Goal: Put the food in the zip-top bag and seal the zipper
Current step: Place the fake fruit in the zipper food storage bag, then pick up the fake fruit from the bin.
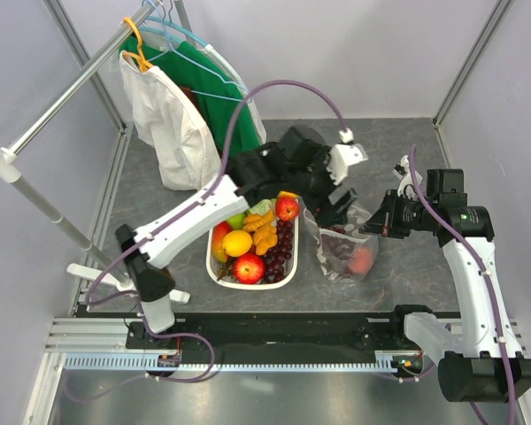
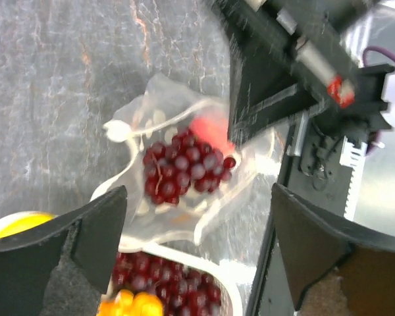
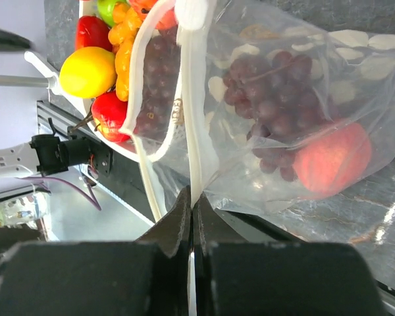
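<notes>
Mottling in dark grey, like stone, covers the worktop (image 1: 407, 159). At the middle of its near edge sits a white slotted oval basket (image 1: 214, 266), filled with glossy, rounded food (image 1: 265, 239): red apples (image 1: 249, 267), a smooth yellow lemon (image 1: 237, 242), a knobbly orange cluster (image 1: 264, 232) and dark purple grapes (image 1: 280, 248). Just beside the basket's right side, nearer the worktop's right edge, lies the zip-top bag (image 1: 345, 266), which is soft, crumpled clear plastic printed with white round dots. Inside it rest a grape bunch (image 2: 184, 164) of small dark spheres and a smooth red-orange peach (image 3: 329, 158), touching each other. Above the bag hangs the left gripper (image 2: 197, 197); its two black wedge-shaped fingers (image 2: 85, 230) are spread wide and hold nothing. From the right side, the right gripper (image 3: 192, 210) has its jaws pressed fully together on the zipper (image 3: 196, 131). This is a thin pale strip along the bag's mouth edge, and it rises straight from the fingertips, so that the mouth stands raised off the worktop.
</notes>
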Motion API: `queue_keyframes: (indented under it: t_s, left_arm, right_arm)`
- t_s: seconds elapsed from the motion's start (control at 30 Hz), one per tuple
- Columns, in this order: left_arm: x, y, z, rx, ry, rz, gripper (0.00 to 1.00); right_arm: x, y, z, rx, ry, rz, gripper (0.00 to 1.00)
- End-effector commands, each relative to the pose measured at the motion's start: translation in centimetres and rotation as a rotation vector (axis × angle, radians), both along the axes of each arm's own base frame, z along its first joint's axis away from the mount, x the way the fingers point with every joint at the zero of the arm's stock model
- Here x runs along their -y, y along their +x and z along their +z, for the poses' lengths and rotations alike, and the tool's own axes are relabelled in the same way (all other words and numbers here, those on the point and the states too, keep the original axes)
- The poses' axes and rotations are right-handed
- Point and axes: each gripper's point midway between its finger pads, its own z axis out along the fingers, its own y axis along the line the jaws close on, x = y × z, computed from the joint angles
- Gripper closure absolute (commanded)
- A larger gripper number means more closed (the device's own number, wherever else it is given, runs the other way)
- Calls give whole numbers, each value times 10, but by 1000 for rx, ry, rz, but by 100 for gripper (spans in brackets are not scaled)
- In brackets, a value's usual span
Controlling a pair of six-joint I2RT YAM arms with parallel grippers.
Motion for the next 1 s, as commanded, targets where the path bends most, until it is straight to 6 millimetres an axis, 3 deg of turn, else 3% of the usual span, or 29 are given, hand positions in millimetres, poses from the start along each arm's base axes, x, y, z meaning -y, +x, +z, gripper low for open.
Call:
queue_keyframes:
  t_s: [0.0, 0.03, 0.07, 0.17, 0.37, 0.5, 0.73, 0.97]
  left_arm:
    - [-57, 21, 34, 36, -75, 22, 1]
    - [-73, 39, 28, 40, -60, 59, 1]
    - [-83, 42, 29, 41, -63, 66, 1]
    - [-115, 55, -1, 66, 27, 71, 0]
    - [-171, 26, -45, 155, 232, -20, 0]
    - [-212, 1, -89, 106, 418, -89, 0]
    - [-248, -13, -126, 94, 577, -131, 0]
    - [-253, -1, -153, 100, 655, -125, 0]
  right_arm:
    - [3, 1, 25, 109, -38, 20, 100]
    - [3, 0, 23, 105, -39, 21, 100]
    - [3, -1, 22, 101, -39, 21, 100]
    - [6, -2, 11, 77, -56, 13, 100]
    - [6, -6, 3, 57, -57, 13, 100]
    - [5, -6, 1, 44, -46, 14, 100]
    - [4, -5, 0, 44, -43, 13, 100]
    - [4, -4, -2, 33, -40, 12, 100]
